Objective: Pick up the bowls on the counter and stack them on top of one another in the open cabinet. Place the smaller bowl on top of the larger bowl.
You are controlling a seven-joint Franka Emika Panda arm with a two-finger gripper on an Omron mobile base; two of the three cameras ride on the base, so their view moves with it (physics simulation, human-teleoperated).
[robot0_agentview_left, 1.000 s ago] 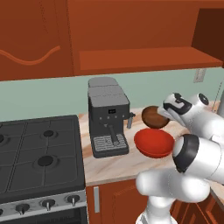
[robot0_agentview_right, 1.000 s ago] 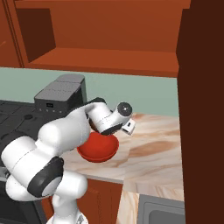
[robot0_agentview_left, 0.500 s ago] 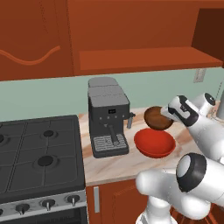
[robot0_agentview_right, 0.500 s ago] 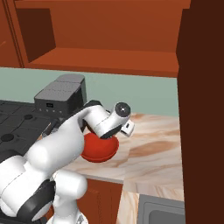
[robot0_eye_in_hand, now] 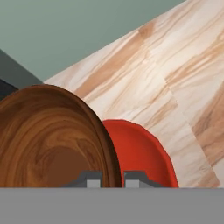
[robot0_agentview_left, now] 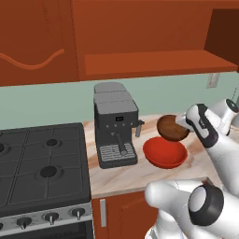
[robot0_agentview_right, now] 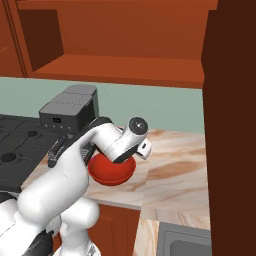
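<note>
The small dark brown bowl (robot0_agentview_left: 170,128) hangs tilted in the air above the counter (robot0_agentview_left: 140,175), its rim pinched in my shut gripper (robot0_agentview_left: 185,125). In the hand view the brown bowl (robot0_eye_in_hand: 48,140) looms at the left, its rim between my fingertips, gripper (robot0_eye_in_hand: 112,178). The wide red bowl (robot0_agentview_left: 164,152) rests on the counter just below and in front of it; the red bowl (robot0_agentview_right: 112,171) is partly hidden by my arm, and the red bowl (robot0_eye_in_hand: 142,153) peeks out behind the brown one. The open cabinet (robot0_agentview_left: 154,63) shelf runs above, bare.
A grey coffee machine (robot0_agentview_left: 114,123) stands on the counter left of the bowls. The black gas stove (robot0_agentview_left: 42,165) lies further left. A tall wooden panel (robot0_agentview_right: 232,130) rises at the right. A closed cabinet door with a wavy line (robot0_agentview_left: 32,42) is at upper left.
The brown bowl has shifted slightly with my gripper, still tilted and hanging above the red bowl. My arm has swung outward to the right.
</note>
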